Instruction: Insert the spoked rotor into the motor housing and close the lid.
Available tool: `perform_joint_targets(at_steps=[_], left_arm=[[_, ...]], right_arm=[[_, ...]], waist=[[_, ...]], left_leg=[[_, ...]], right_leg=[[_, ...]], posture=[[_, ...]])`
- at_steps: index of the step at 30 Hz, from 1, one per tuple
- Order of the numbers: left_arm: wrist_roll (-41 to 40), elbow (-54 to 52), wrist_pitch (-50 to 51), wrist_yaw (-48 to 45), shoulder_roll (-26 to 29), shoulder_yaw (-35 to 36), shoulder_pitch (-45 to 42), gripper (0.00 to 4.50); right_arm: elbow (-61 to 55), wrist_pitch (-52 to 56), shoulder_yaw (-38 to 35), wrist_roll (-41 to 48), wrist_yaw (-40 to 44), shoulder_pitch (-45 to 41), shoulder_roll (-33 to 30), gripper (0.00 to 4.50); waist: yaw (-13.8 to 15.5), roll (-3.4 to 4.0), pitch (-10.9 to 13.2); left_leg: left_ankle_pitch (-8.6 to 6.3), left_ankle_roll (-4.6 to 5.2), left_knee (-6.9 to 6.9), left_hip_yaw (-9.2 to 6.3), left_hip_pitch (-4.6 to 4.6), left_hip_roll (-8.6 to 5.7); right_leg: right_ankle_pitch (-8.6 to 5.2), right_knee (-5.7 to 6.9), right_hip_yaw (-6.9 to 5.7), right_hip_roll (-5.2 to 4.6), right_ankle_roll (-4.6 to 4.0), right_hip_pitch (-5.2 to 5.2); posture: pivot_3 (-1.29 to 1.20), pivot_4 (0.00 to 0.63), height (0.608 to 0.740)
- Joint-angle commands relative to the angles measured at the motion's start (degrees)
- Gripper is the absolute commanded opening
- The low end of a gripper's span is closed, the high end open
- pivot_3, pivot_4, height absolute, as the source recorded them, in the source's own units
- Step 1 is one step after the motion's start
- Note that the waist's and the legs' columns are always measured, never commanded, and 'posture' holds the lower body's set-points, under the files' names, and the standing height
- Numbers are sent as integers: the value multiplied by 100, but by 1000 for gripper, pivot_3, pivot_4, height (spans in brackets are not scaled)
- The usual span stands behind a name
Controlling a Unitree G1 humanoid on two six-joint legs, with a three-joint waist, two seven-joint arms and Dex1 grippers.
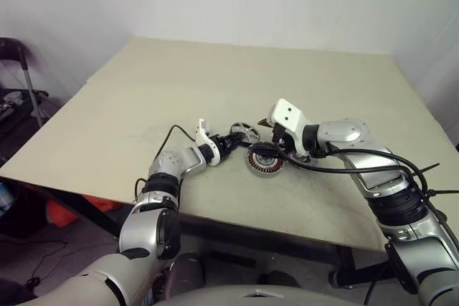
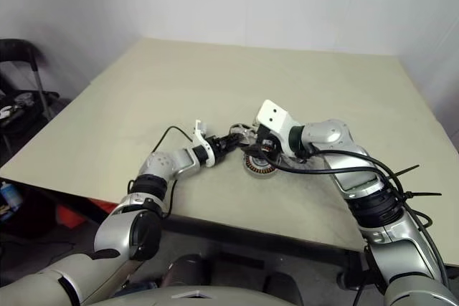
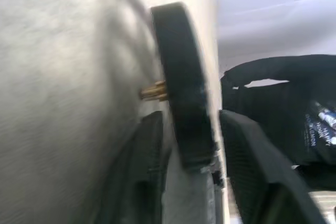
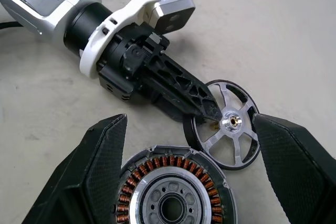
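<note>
Table: a beige tabletop carries the work, with both arms reaching in over its near edge.

Spoked rotor: the spoked rotor is a black ring with silver spokes and a silver hub. It is pinched by its rim in the left gripper, just beside the motor housing and not in it. In the left wrist view it stands edge-on between the fingers, with a brass pin sticking out of one face.

Left gripper: the left gripper comes in from the left and its two black fingers are clamped on the rotor's rim, one on each face.

Motor housing: the motor housing lies flat on the table on the near side of the rotor, open side up. A ring of copper windings runs round a silver centre with a bearing hole.

Right gripper: the right gripper hangs above the housing, reaching in from the right. Its two black fingers are spread wide, one on each side of the housing, and nothing is held between them.

Cables: black cables run along the right forearm.
</note>
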Motion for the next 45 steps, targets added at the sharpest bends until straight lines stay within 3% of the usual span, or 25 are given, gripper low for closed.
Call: perform_joint_targets(at_steps=[1,4,13,26,35,45], left_arm=[[125,339,-64,105,-115,-11,13,539],[144,416,-99,140,-90,21,-11,371],[-153,-12,180,-46,28,192,102,371],[-992,-2125,2069,-861,306,-242,720,371],[-1015,-2199,1887,-830,414,-140,653,371],[-1220,-2495,2617,-814,278,-415,839,371]], right_arm=[[-152,7,-207,44,-133,-38,-60,3950],[-82,8,-228,50,-196,-83,-53,3950],[-123,-15,-407,46,-190,-17,-405,3950],[-608,-480,-801,-31,161,1673,-1864,3950],[-632,-438,-962,1,-14,1782,-1718,3950],[-614,-494,-955,-13,88,1781,-1806,3950]], waist=[[-6,0,0],[-30,-4,3],[-30,-3,2],[-33,-17,22],[-98,-13,30],[-157,-11,30]], left_leg=[[0,-1,0,0,13,0],[3,-6,-3,0,29,1],[6,-11,-6,0,25,1],[0,39,-3,4,-112,13],[-14,30,8,8,-66,22],[-9,40,14,9,-48,21]], right_leg=[[-1,-1,0,-1,2,13],[-26,-3,2,-1,45,27],[-6,-2,3,-1,14,28],[-1,0,-5,15,30,-106],[-18,5,-2,17,5,-64],[-17,9,1,16,3,-44]], posture=[[0,0,740],[0,0,740],[0,0,740],[0,0,740],[0,0,740],[0,0,740]])
